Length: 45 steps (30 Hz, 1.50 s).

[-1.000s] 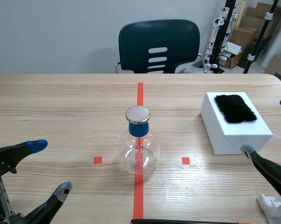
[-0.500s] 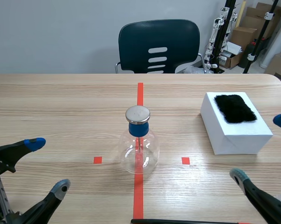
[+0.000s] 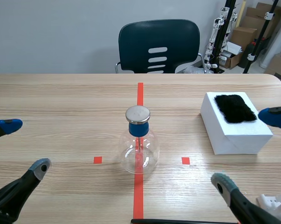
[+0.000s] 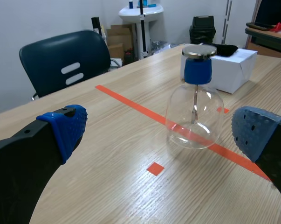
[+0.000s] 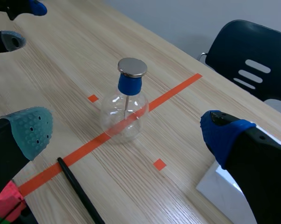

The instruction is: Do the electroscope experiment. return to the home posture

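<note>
my left gripper (image 3: 24, 145) sits low at the near left corner of the table (image 3: 61, 102). its fingers are spread wide with nothing between them, the blue pad (image 3: 10, 125) farther from me and the grey one closer. the right gripper (image 3: 246, 148) mirrors it at the near right, also spread wide and holding nothing. in the scene view its blue-padded finger shows over the right edge of the white box (image 3: 233, 135).

the electroscope flask (image 3: 139, 149) stands upright on the red centre tape line, midway between the two grippers and well apart from both. a blue stopper (image 3: 138, 129) and a flat metal disc (image 3: 138, 114) top it. bare wood shows on each side of the flask out to the small red squares.

a thin black rod (image 5: 77, 189) lies flat near the table's near edge, crossing the tape line ahead of the right gripper. the box sits right of the flask, apart from it, with a black fur patch (image 3: 234, 108) on top. something white and crumpled (image 3: 273, 203) lies at the near right corner. a dark chair (image 3: 159, 44) stands beyond the far edge.
</note>
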Available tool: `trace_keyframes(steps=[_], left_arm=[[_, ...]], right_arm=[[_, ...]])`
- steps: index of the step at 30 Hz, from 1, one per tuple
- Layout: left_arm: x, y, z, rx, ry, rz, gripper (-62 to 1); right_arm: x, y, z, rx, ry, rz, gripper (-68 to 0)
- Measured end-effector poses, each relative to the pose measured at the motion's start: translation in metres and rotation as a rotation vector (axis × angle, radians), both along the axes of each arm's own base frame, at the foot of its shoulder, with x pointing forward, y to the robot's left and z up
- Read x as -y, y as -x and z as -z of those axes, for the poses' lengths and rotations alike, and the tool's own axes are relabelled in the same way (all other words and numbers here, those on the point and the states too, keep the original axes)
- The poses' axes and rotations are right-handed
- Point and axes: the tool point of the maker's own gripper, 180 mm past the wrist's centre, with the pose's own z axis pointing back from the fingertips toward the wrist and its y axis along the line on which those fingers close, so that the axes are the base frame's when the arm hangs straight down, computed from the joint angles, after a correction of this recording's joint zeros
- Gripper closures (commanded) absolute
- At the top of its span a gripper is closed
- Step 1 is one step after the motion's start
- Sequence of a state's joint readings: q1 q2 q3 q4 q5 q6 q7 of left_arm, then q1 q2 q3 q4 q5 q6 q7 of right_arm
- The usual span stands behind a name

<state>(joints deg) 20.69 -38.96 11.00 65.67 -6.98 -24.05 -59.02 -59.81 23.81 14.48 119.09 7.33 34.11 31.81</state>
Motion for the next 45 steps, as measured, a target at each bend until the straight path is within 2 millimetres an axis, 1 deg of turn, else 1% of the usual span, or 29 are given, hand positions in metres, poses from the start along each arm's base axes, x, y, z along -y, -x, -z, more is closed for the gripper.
trace_keyframes(steps=[3,6,9,14,16,20,23,31,40,45], left_arm=[[0.007,0.002,-0.009,-0.011,-0.049,0.015,-62.3],[0.016,0.004,-0.023,-0.016,-0.034,0.025,-62.3],[0.030,0.012,-0.036,-0.023,-0.030,0.060,-62.3],[0.049,0.020,-0.057,0.017,-0.081,0.071,-62.3],[0.053,0.021,-0.061,0.012,-0.099,0.055,-62.3],[0.054,0.014,-0.063,-0.018,-0.135,-0.011,-62.3],[0.061,0.019,-0.066,-0.028,-0.137,0.006,-62.3],[0.073,0.033,-0.072,-0.055,-0.108,0.022,-62.3],[0.074,0.034,-0.069,-0.073,-0.121,0.022,-62.3],[0.074,0.034,-0.069,-0.074,-0.122,0.022,-62.3]], right_arm=[[0.000,0.006,0.004,-0.014,0.000,0.022,-67.9],[0.001,0.011,0.014,-0.031,0.035,0.042,-67.9],[0.000,0.012,0.018,-0.037,0.050,0.055,-67.9],[-0.003,0.013,0.018,-0.041,0.043,0.048,-67.9],[-0.003,0.013,0.018,-0.040,0.042,0.047,-67.9],[-0.003,0.013,0.019,-0.045,0.047,0.048,-67.9],[-0.003,0.013,0.019,-0.045,0.048,0.048,-67.9],[-0.003,0.013,0.020,-0.045,0.048,0.048,-67.9],[-0.002,0.015,0.027,-0.063,0.087,0.041,-67.9],[-0.002,0.015,0.027,-0.062,0.086,0.041,-67.9]])
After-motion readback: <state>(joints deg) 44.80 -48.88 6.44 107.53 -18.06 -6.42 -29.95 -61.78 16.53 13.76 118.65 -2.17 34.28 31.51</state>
